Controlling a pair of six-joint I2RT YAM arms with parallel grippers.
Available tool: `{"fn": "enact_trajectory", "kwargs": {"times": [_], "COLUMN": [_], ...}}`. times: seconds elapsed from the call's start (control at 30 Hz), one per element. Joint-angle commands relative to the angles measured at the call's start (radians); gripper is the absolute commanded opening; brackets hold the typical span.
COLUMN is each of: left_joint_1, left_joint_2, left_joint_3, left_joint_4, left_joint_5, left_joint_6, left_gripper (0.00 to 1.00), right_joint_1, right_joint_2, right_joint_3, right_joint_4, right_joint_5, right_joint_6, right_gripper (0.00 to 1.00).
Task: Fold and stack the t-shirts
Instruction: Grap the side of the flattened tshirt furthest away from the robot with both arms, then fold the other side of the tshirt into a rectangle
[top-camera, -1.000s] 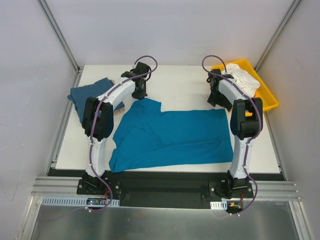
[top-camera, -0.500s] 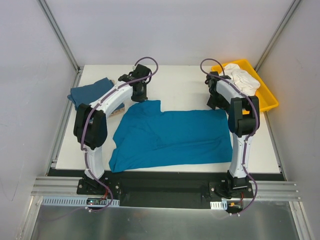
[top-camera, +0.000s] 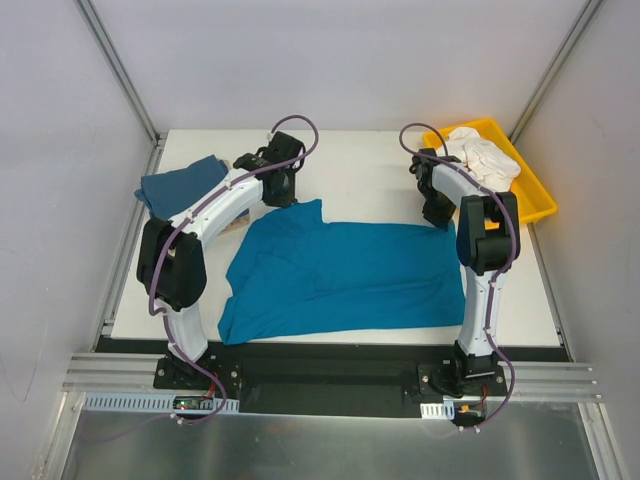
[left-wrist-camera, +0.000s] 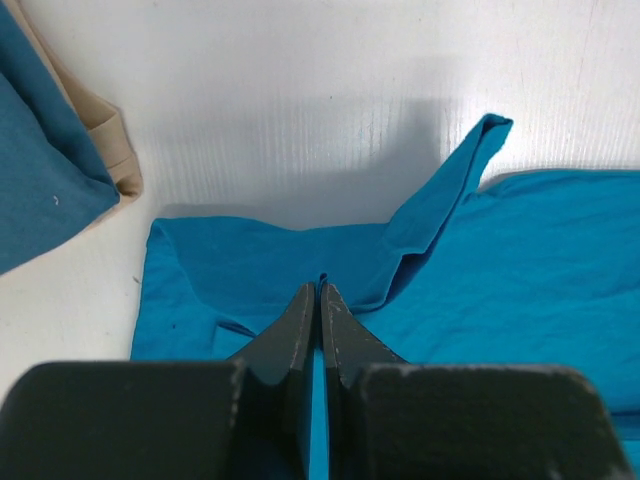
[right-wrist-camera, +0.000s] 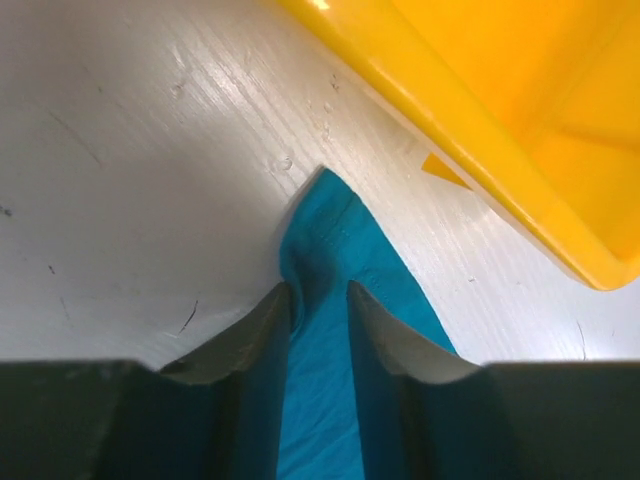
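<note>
Left gripper (left-wrist-camera: 319, 292) pressed together on sleeve fold of bright teal-blue cotton t-shirt (top-camera: 345, 275); right gripper (right-wrist-camera: 320, 295) closing on same shirt's far corner beside yellow plastic tray (right-wrist-camera: 480, 120).

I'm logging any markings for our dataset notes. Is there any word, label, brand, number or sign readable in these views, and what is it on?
None can be read.
Teal-blue t-shirt: plain cloth, no print or tag showing.
Slate-blue t-shirt: plain.
Beige cloth under it: plain.
Yellow tray: no lettering, nor in the right wrist view.
White cloth in the tray: plain.
Arms: no legible marking; a small part at the left base is too small to read.
</note>
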Motion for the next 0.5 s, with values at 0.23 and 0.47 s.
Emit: {"fn": "enact_trajectory", "kwargs": {"times": [0.23,0.47], "left_joint_1": [-0.015,-0.019], "left_joint_2": [-0.074,-0.111], "left_joint_3": [-0.026,-0.049], "left_joint_4": [-0.010,-0.010], "left_joint_5": [-0.046,-0.034], "left_joint_6": [-0.011,-0.016], "left_gripper": [0.00,0.00], "right_joint_1": [-0.012,0.000], "right_joint_2": [0.010,-0.044], "right_joint_3": [0.062,0.048], "right_joint_4": [0.010,0.029], "right_joint_5": [-0.039,-0.053], "right_joint_6": [-0.058,-0.099], "right_gripper": [0.01,0.01]}}
